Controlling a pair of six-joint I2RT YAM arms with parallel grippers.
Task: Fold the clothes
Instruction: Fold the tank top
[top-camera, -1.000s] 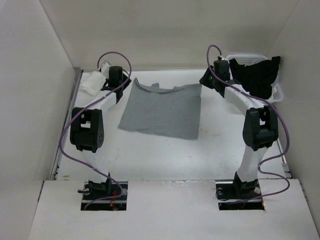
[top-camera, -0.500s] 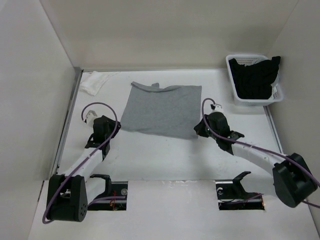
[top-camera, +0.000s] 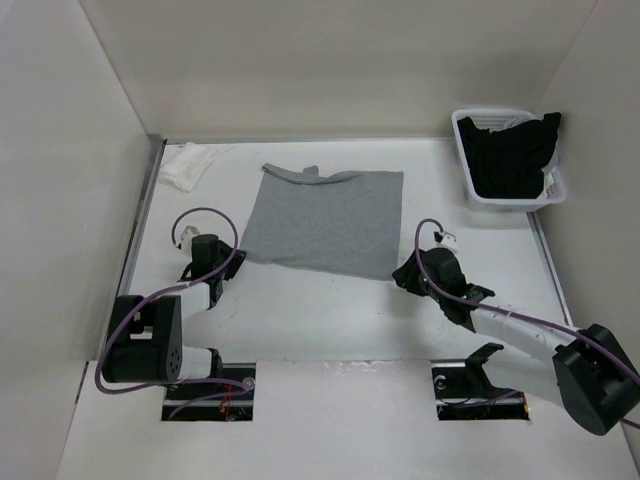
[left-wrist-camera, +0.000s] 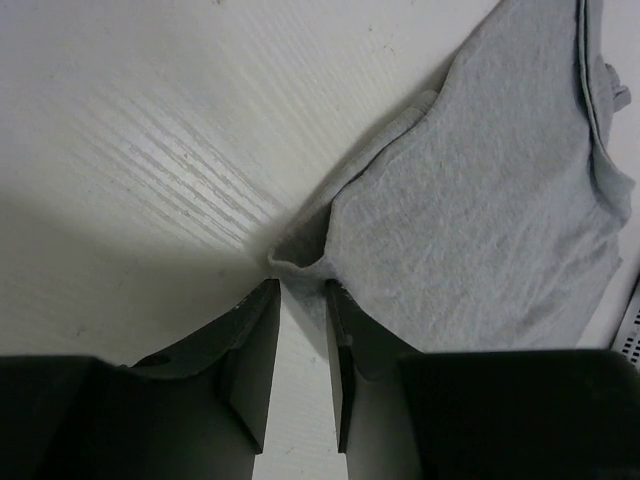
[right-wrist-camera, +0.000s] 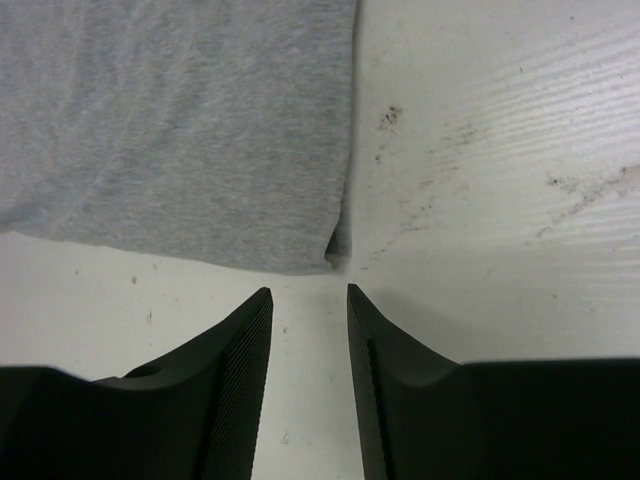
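one white table (top-camera: 300, 320) carries everything. on its far middle lies the heather-grey tank top (top-camera: 325, 220), spread flat as a rough rectangle, with a ribbed edge band and a small strap end poking up along the far side. its near-left corner is doubled and slightly curled. at the far right a white basket (top-camera: 556, 192) holds a black garment (top-camera: 510, 150); a small white cloth (top-camera: 185, 165) sits at the far left. the left gripper (left-wrist-camera: 300, 290) has its jaws a narrow gap apart, tips just short of the curled corner. the right gripper (right-wrist-camera: 310, 295), jaws apart, points at the near-right corner, holding nothing.
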